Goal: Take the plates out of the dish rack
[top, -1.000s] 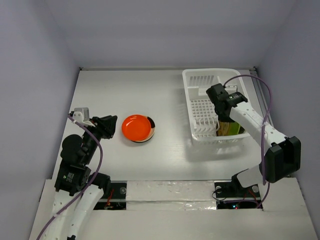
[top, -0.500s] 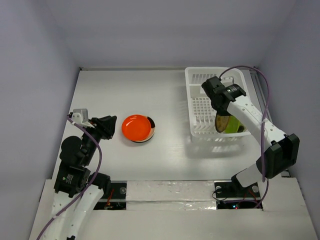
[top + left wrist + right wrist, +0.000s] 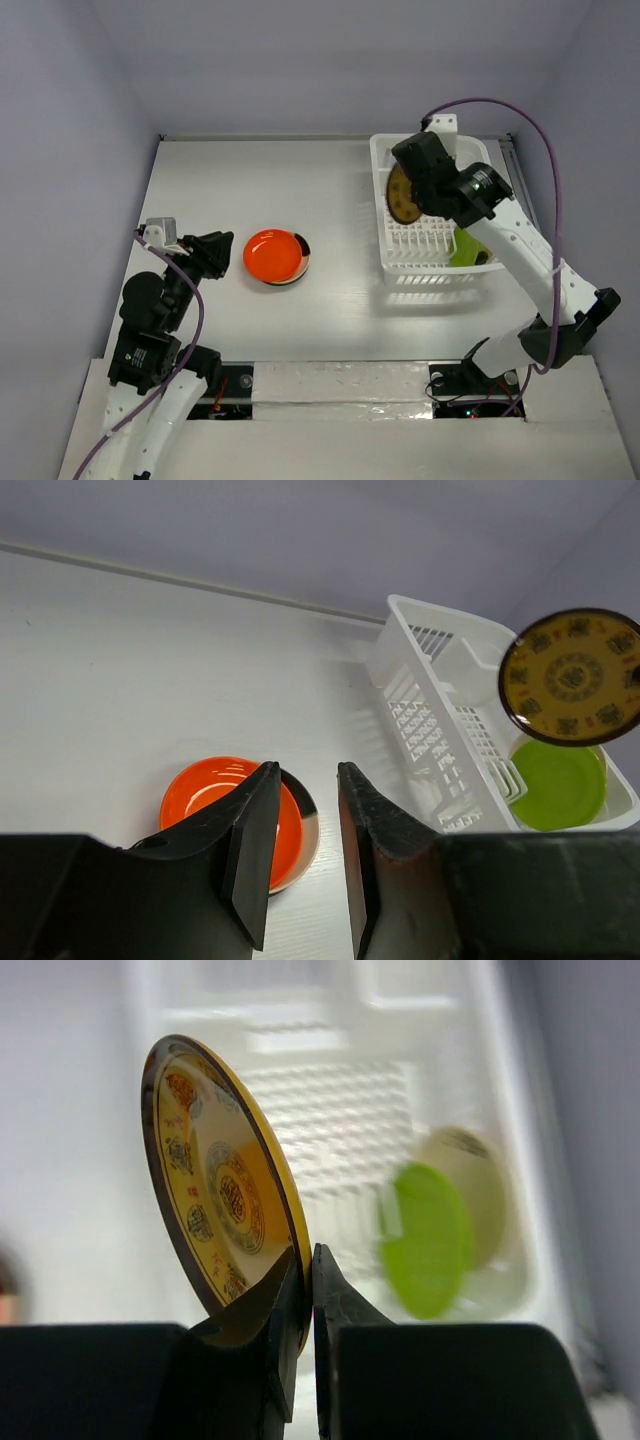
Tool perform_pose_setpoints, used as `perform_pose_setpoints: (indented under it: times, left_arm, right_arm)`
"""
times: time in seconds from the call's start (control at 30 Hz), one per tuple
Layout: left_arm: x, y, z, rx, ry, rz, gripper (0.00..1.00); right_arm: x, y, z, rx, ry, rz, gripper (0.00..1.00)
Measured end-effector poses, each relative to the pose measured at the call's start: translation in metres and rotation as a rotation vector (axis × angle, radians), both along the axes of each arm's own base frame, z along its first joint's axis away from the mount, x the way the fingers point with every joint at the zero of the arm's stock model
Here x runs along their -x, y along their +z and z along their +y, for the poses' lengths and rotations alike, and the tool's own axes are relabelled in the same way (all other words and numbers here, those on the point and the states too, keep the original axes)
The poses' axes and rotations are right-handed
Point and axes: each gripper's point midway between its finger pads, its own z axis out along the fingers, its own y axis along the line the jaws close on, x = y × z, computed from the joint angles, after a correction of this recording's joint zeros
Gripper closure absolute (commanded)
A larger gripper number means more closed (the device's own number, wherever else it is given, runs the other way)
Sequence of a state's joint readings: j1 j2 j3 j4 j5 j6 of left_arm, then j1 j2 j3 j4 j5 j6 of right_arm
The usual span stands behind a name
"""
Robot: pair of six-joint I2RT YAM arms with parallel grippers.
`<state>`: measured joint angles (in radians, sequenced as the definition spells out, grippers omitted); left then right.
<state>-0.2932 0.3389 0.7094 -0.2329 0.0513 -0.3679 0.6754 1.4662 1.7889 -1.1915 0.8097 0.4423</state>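
Observation:
My right gripper (image 3: 412, 192) is shut on the rim of a tan-yellow patterned plate (image 3: 402, 196) with a dark brown rim, held on edge above the white dish rack (image 3: 430, 264). The right wrist view shows the plate (image 3: 220, 1200) clamped at the gripper (image 3: 310, 1256). It also shows in the left wrist view (image 3: 572, 675). A yellow-green plate (image 3: 472, 248) stands in the rack's near right end, with a cream plate (image 3: 482, 1185) behind it. My left gripper (image 3: 224, 250) is open and empty just left of a bright orange-red plate (image 3: 272, 256).
The orange-red plate (image 3: 205, 790) lies stacked on a cream and dark plate (image 3: 310, 818) left of the table's middle. The rack (image 3: 440, 730) stands at the far right by the side wall. A purple cable loops above the right arm.
My right gripper has lifted the tan-yellow plate up out of the rack's near end and carried it toward the rack's far left. The left arm has not moved.

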Motion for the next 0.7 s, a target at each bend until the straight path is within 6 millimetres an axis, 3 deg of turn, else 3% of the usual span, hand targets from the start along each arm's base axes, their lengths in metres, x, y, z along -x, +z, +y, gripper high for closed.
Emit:
perform_pose_setpoints:
  times: [0.07,0.13,0.27,0.37,0.53,0.7]
  left_arm:
    - [0.0,0.0,0.0,0.0,0.0,0.001,0.73]
    - [-0.001,-0.001,0.0,-0.001,0.001,0.005,0.73]
    - [-0.004,-0.005,0.0,-0.007,0.005,0.022,0.73]
    - [-0.005,-0.007,0.0,-0.009,0.011,0.03,0.73]
    - [-0.006,-0.007,0.002,-0.009,0.018,0.031,0.73]
    - [-0.007,-0.008,0.002,-0.011,0.019,0.036,0.73]
  right_arm:
    - [-0.004,0.006,0.038,-0.086,0.098,-0.046,1.0]
    - [-0.01,0.002,0.092,-0.21,0.225,-0.08,1.0]
    - [-0.019,-0.036,0.195,-0.433,0.441,-0.043,1.0]
    - [-0.025,-0.078,0.255,-0.546,0.531,0.021,1.0]
    - [-0.029,-0.139,0.31,-0.685,0.587,0.129,1.0]
    - [-0.031,-0.181,0.335,-0.756,0.584,0.2,1.0]
